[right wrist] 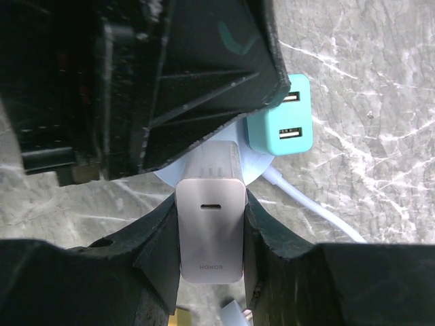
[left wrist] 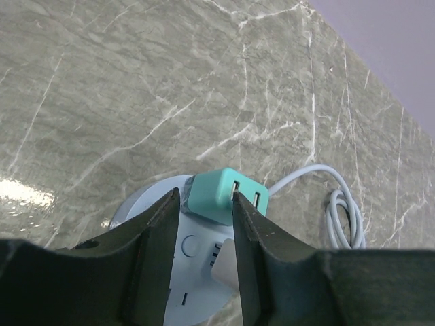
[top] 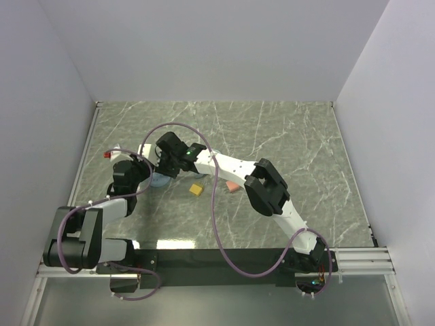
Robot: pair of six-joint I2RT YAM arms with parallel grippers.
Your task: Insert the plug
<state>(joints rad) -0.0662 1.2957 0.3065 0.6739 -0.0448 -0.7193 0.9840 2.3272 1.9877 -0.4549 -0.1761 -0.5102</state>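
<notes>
Noted at right gripper (right wrist: 209, 212): closed on the white plug (right wrist: 211, 234) by both long sides, port end facing the wrist camera. No sight of prongs. Long axis aimed straight ahead at the round socket hub (right wrist: 262, 168), which meets the plug's far end beside a teal adapter (right wrist: 282, 129). Noted at left gripper (left wrist: 206, 210): flanking that adapter, grip not determinable. Judged: push along that axis required.

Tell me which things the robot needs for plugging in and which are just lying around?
For the job:
- white charger, held in the right hand
- round socket hub

Just lying about:
- yellow block
- pink block
- teal charger, already on the hub
</notes>
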